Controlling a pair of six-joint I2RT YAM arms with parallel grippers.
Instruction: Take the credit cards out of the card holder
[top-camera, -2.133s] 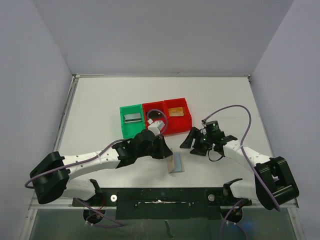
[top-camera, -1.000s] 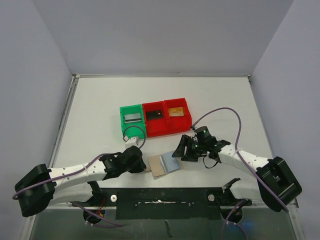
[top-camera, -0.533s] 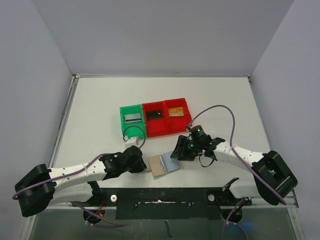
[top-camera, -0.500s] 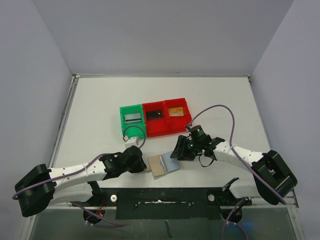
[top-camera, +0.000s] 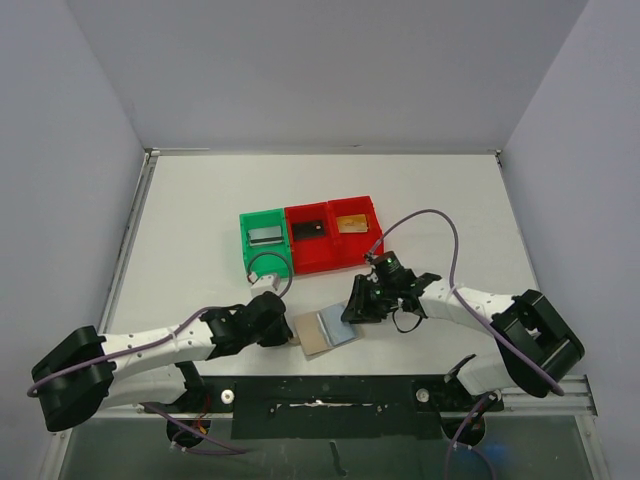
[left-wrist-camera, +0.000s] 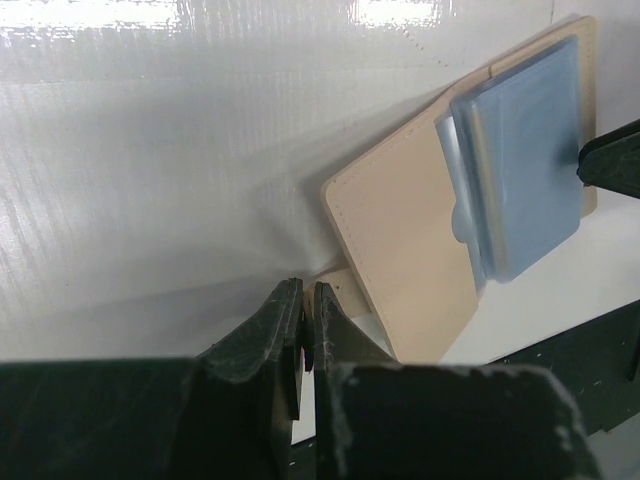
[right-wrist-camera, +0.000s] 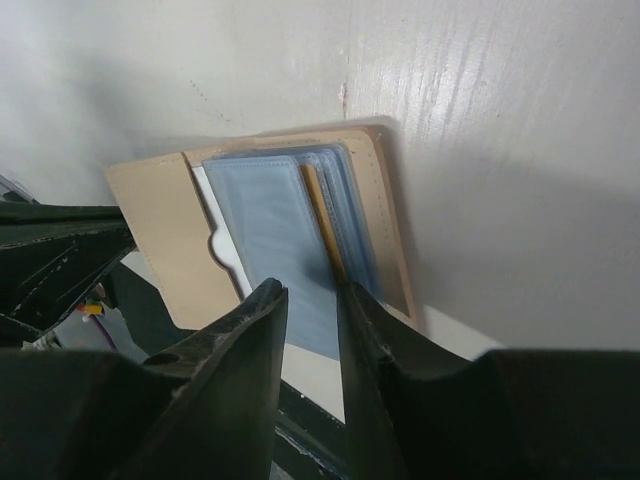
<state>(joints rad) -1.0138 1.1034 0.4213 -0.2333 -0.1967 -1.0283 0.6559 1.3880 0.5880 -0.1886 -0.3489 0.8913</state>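
The card holder (top-camera: 315, 342) lies open near the table's front edge, tan flap to the left and light-blue pockets (top-camera: 338, 326) to the right. My left gripper (top-camera: 291, 338) is shut on its little snap tab (left-wrist-camera: 341, 285) at the left edge. My right gripper (top-camera: 351, 311) is over the pockets (right-wrist-camera: 265, 225), jaws a narrow gap apart, one fingertip (right-wrist-camera: 350, 292) at the edge of a gold-orange card (right-wrist-camera: 322, 218) that sticks up between the pockets. A silver-grey card (top-camera: 265, 236), a black card (top-camera: 311, 229) and a gold card (top-camera: 351, 224) lie in the bins.
One green bin (top-camera: 247, 255) and two red bins (top-camera: 330, 260) stand in a row behind the card holder. The black front rail (top-camera: 330, 392) runs just in front of it. A purple cable (top-camera: 420, 215) arcs above my right arm.
My left arm has drawn back from the bins and the card holder now lies open. My right gripper has moved left onto the pockets.
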